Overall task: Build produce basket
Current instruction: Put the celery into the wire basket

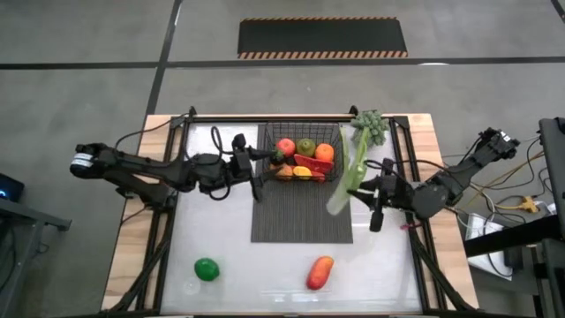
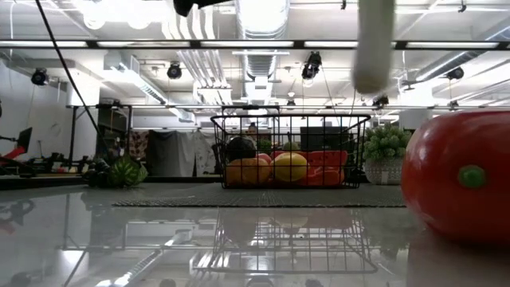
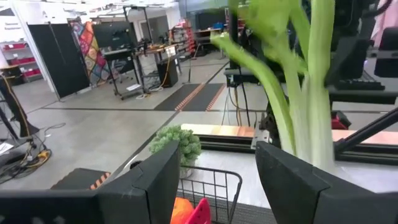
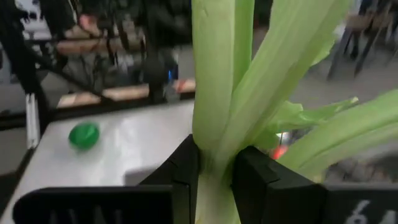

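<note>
Celery (image 1: 353,168) in right gripper (image 1: 365,187) (raised)

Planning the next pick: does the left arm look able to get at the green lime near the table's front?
Probably yes. The left gripper is open and holds nothing beside the basket, and bare table lies between it and the lime. The right gripper is holding the celery.

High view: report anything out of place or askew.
The long pale-green celery stalk hangs tilted beside the black wire-mesh basket, clamped in the right pincer, not yet inside. A round green fruit and a red-orange mango lie loose at the table's near edge.
</note>
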Motion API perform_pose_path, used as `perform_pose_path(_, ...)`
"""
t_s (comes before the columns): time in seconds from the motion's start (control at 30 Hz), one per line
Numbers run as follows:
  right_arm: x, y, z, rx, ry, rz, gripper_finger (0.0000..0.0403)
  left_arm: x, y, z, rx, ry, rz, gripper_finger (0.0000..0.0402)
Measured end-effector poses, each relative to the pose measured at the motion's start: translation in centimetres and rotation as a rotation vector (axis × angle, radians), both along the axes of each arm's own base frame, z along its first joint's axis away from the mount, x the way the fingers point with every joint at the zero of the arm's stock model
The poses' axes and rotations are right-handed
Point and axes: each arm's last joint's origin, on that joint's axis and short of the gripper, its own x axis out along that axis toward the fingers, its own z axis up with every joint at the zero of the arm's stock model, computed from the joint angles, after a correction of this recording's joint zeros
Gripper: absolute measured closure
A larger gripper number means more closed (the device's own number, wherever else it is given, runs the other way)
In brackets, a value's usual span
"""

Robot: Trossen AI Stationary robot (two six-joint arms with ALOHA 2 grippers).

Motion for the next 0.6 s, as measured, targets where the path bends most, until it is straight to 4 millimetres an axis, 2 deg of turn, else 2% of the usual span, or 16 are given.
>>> perform_pose_path(0.3,1.8,-1.7,2.8,-0.23,-0.161,-0.099,0.0345,-0.4,-0.3,0.3,-0.002,-0.011,-0.012,0.021)
perform_pose_path(0.43,2.8,-3.1,2.7,-0.247,-0.159,-0.178,0.0345,-0.3,-0.4,-0.1,-0.001,-0.001,-0.014,0.021)
perform_pose_path(0.6,4.6,-5.0,1.7,-0.193,-0.196,-0.295,0.0345,-0.4,-0.4,-0.2,-0.001,0.002,-0.013,0.021)
